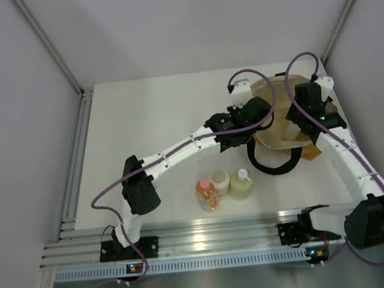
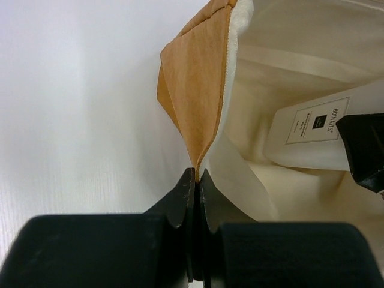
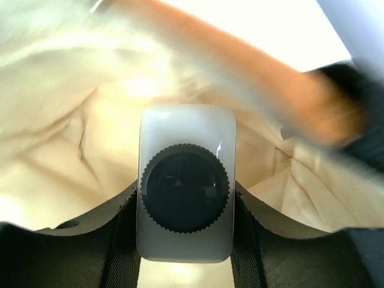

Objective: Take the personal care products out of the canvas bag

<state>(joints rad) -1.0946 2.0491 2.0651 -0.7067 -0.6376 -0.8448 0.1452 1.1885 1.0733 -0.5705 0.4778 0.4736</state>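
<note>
The canvas bag [image 1: 276,89] lies at the back right of the table, mustard outside [image 2: 195,78] and cream inside [image 3: 66,144]. My left gripper [image 2: 197,175] is shut on the bag's rim and holds the mouth apart. Inside the bag, my right gripper [image 3: 186,207] is shut on the white squarish bottle [image 3: 186,129], one finger on each side and its dark cap facing the camera. The left wrist view shows that bottle's label [image 2: 315,123] beside a right finger [image 2: 366,150]. The orange bottle [image 1: 206,193], cream jar [image 1: 219,181] and pale green bottle [image 1: 241,184] stand on the table.
The bag's black loop handle [image 1: 270,166] curls on the table just in front of the bag, near the pale green bottle. White walls enclose the table on the left, back and right. An aluminium rail [image 1: 208,241] runs along the near edge.
</note>
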